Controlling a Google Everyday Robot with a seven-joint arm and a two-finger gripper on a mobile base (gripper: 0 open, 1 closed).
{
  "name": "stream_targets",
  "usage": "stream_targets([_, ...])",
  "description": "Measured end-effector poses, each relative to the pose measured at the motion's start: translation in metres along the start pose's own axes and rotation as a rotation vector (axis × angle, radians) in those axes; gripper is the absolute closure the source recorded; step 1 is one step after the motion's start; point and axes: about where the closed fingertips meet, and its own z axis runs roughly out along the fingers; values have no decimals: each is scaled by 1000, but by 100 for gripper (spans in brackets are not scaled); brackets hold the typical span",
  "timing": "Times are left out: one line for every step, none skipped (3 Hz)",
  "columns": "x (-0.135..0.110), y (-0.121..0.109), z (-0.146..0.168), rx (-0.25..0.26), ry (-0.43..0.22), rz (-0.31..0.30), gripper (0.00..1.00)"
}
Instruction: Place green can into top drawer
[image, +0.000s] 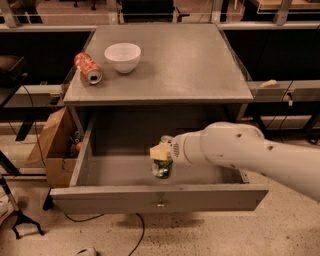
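The top drawer (125, 199) is pulled wide open below the grey table; its flat front panel has a small metal knob at the centre. My gripper (161, 156) reaches in from the right over the drawer's middle and is shut on the green can (162, 168). The can hangs upright below the pale fingertips (159, 152), inside the drawer space, just behind the front panel. I cannot tell whether the can touches the drawer floor.
On the table top (190, 65) lie an orange-red can (88, 68) on its side and a white bowl (122, 56). A cardboard box (55, 150) stands on the floor to the left of the drawer. Cables run on the floor in front.
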Motion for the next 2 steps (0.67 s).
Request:
stream_targets([1, -32, 19, 94, -63, -24, 100])
stream_targets([-45, -32, 21, 94, -210, 9, 100])
